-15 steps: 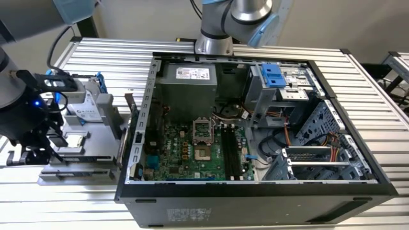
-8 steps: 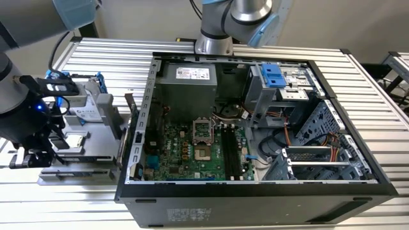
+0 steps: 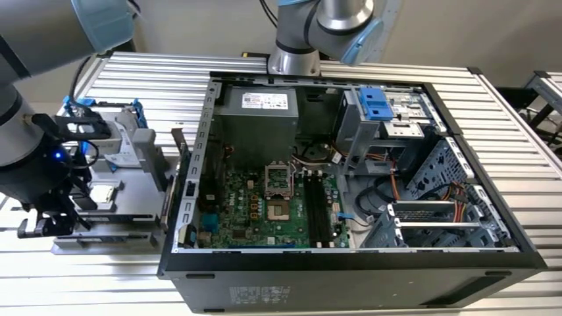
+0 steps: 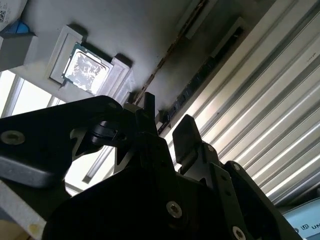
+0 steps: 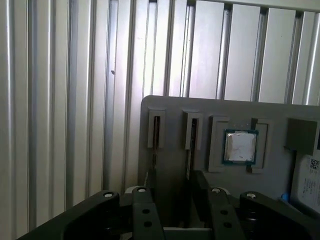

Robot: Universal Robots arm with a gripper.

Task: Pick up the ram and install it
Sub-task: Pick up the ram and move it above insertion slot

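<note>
In the exterior view, my gripper hangs low over the grey parts tray at the left, outside the open computer case. In the first wrist view, two thin ram sticks stand on edge in the tray's narrow holders, one running down between my fingers and the other beside the left finger. My gripper is open, with a gap on both sides of the stick. The second wrist view shows my gripper open, with a ram edge leading into the gap.
A square processor lies in a pocket of the tray next to the ram holders. Inside the case, the green motherboard carries long black slots. A second arm's base stands behind the case. A ribbed metal table lies all around.
</note>
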